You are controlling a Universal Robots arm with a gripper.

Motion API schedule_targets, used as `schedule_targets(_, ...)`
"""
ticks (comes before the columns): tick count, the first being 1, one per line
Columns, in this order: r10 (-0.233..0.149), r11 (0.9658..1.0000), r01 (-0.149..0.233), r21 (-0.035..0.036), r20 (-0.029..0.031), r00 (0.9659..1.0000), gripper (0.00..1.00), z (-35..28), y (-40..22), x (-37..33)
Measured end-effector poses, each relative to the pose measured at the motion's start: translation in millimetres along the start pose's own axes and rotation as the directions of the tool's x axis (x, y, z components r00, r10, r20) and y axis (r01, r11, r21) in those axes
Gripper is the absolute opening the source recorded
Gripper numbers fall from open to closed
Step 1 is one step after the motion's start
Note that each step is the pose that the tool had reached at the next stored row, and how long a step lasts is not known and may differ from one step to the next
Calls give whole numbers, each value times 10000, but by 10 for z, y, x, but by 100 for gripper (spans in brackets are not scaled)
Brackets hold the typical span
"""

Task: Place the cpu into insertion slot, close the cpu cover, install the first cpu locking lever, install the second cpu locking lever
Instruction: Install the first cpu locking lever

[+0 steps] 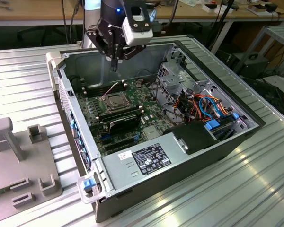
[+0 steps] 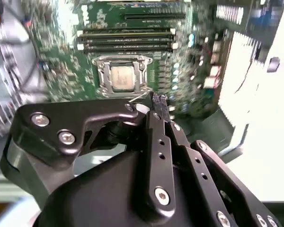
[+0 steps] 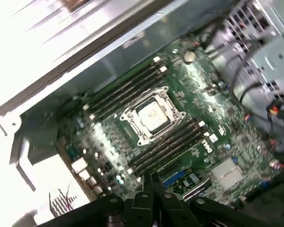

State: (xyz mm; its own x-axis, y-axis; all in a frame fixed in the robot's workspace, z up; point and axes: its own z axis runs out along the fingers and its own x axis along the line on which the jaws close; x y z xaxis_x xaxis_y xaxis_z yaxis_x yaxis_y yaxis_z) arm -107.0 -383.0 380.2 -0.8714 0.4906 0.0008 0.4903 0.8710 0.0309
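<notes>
The cpu [image 2: 121, 77] [image 3: 151, 116] shows its silver-grey top inside the insertion slot [image 1: 114, 101] on the green motherboard. The cpu cover [image 2: 102, 75] [image 3: 130, 115], a metal frame, lies flat around the chip. My gripper [image 1: 114, 64] hangs above the open computer case, over the board's far side and well clear of the socket. In both wrist views its black fingers meet at the tips [image 2: 159, 100] [image 3: 154, 178], shut with nothing between them. The locking levers cannot be made out clearly.
Long black memory slots [image 2: 125, 40] flank the socket. The near bank of slots sits in front of it, then the power supply [image 1: 151, 158]. A drive cage with coloured cables [image 1: 203, 104] fills the exterior view's right. A grey fixture [image 1: 19, 161] stands outside the case.
</notes>
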Motion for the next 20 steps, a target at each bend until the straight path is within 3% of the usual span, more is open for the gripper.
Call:
schedule_targets(1, -716, 9974, 716, -31, 7, 9974, 11, -23, -34, 8)
schedule_targets(3, -1925, 9813, 1925, -84, 28, 9813, 11, -62, -92, 23)
schedule_targets(4, -2240, 9745, 2240, -96, 36, 9746, 11, -72, -107, 26)
schedule_targets(5, -2689, 9631, 2689, -114, 49, 9632, 11, -87, -129, 32)
schedule_targets(8, -3335, 9426, 3335, -139, 72, 9427, 11, -107, -161, 40)
schedule_targets(9, -3613, 9323, 3613, -147, 82, 9324, 11, -117, -175, 43)
schedule_targets(11, -3897, 9207, 3898, -157, 94, 9209, 11, -126, -189, 47)
schedule_targets(12, -4091, 9123, 4093, -164, 103, 9124, 11, -132, -199, 50)
schedule_targets(13, -4203, 9072, 4205, -166, 107, 9073, 11, -136, -205, 51)
schedule_targets(14, -4239, 9055, 4241, -168, 109, 9056, 11, -137, -206, 52)
schedule_targets(20, -4239, 9055, 4240, -169, 109, 9056, 11, -116, -197, 47)
